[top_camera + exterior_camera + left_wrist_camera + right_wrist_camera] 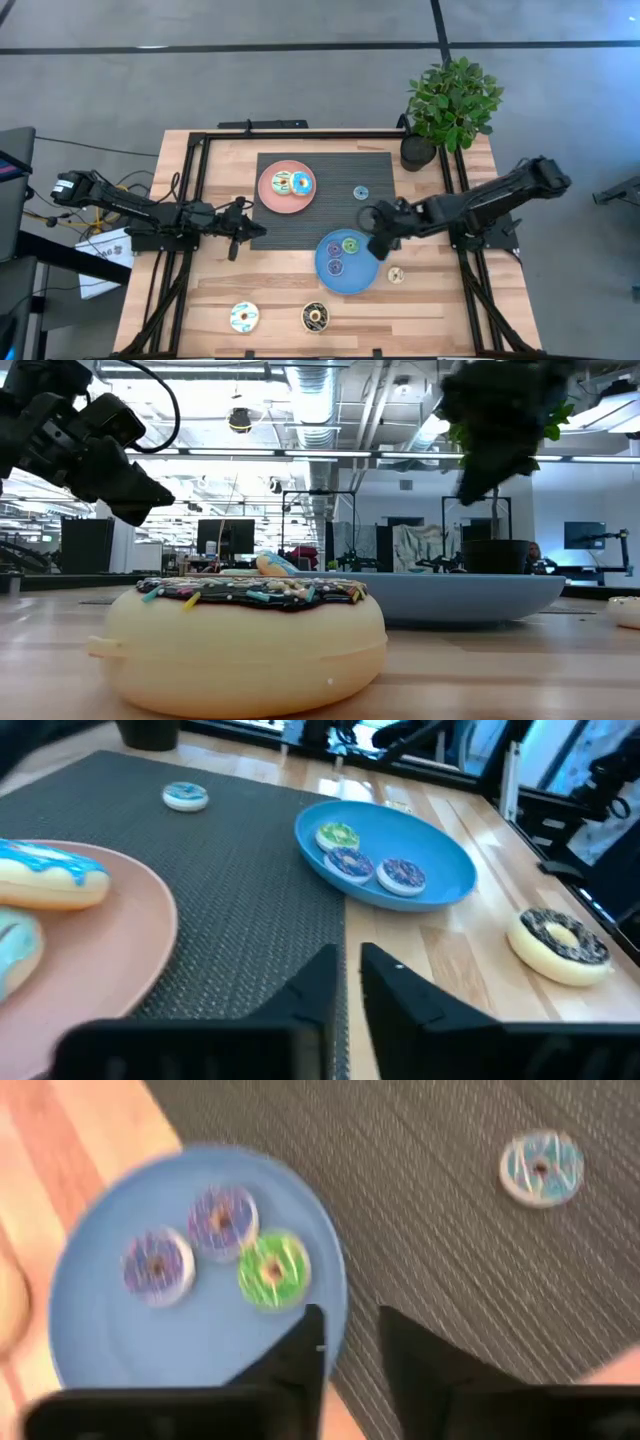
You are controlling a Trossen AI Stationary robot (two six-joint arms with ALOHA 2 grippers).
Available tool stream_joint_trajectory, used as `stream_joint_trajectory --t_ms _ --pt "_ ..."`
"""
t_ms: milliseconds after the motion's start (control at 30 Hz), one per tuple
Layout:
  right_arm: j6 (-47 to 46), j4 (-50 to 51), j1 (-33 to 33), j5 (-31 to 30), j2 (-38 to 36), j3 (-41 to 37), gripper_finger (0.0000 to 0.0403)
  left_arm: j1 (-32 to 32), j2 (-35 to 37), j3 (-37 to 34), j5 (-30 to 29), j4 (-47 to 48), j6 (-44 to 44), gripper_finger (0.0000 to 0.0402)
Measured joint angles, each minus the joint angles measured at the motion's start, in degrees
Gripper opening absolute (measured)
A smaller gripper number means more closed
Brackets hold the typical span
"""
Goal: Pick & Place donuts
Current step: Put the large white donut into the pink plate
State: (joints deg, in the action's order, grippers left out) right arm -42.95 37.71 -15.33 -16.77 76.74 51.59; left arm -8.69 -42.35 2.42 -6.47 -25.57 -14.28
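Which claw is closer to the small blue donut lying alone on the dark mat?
Right. The right claw sits just beside the small blue donut, over the blue plate's edge; the left claw is across the mat.

Nine donuts (349,244): three on blue plate (327,275), two on pink plate (270,195), four loose. Two plates. One plant (452,100).

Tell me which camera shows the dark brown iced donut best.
The low view: the dark brown iced donut fills the foreground, sprinkles plain. The high view shows it small, on bare wood near the table's front edge. The left wrist view catches it beside the blue plate. The right wrist view misses it.
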Motion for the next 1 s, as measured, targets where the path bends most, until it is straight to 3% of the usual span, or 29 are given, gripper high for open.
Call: stream_joint_trajectory --t_ms 133,267,433,633,767,1000 --pt "3.26 -3.84 -2.95 0.04 -5.92 -8.03 0.001 0.02 0.0 0.0 -0.42 -0.02 0.82 0.0097" --pt "1.48 -6.93 -4.51 -0.46 -8.3 -13.04 0.0025 0.0 -0.01 0.0 -0.42 0.33 2.46 0.0141" --pt "1.95 -6.86 -4.62 -1.31 -8.05 -13.46 0.0043 -0.25 -0.02 1.51 -0.25 1.93 -0.1 0.0157" --pt "7.81 -7.35 -6.45 -9.96 -8.21 -13.46 0.0005 -4.37 -3.34 12.98 -2.63 16.36 -3.0 0.0143" --pt "8.47 -9.48 -8.43 -13.64 -8.25 -15.59 0.001 -9.21 -10.41 22.5 -6.11 25.98 -3.94 0.0135" --pt "8.92 -27.06 -12.43 -13.78 -9.87 -27.8 0.0003 -16.42 -23.29 38.62 -8.03 49.34 -14.35 0.0128"
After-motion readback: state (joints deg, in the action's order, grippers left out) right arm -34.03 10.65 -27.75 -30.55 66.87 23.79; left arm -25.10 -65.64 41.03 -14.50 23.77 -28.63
